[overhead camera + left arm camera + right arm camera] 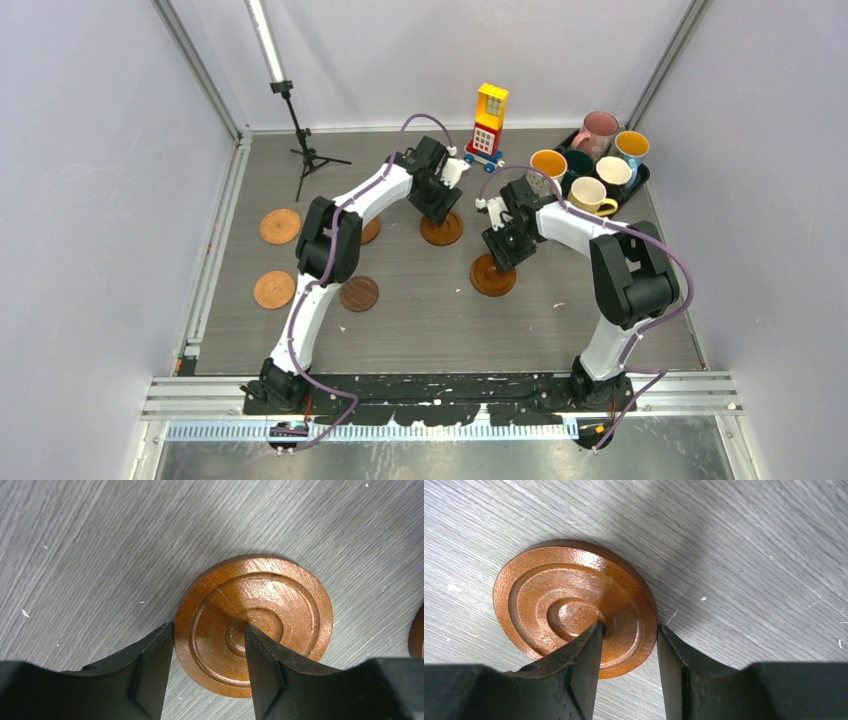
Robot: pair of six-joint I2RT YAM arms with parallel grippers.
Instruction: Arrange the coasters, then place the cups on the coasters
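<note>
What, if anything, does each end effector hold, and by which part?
Left end effector straddles one round brown wooden coaster's rim, right end effector a second coaster's; firm grip cannot be told.

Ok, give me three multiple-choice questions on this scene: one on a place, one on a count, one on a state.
1. The cups stand: A in the tray at far right; B along the near edge; C at far left.
2. Coasters in the top view: A four; B six; C eight.
3. Both pairs of jaws: A straddle a coaster's rim; B grip a cup; C hang over the tray.
Answers: A, all cups crowd the tray; B, six discs show; A, each wrist view shows a rim between the jaws.
</note>
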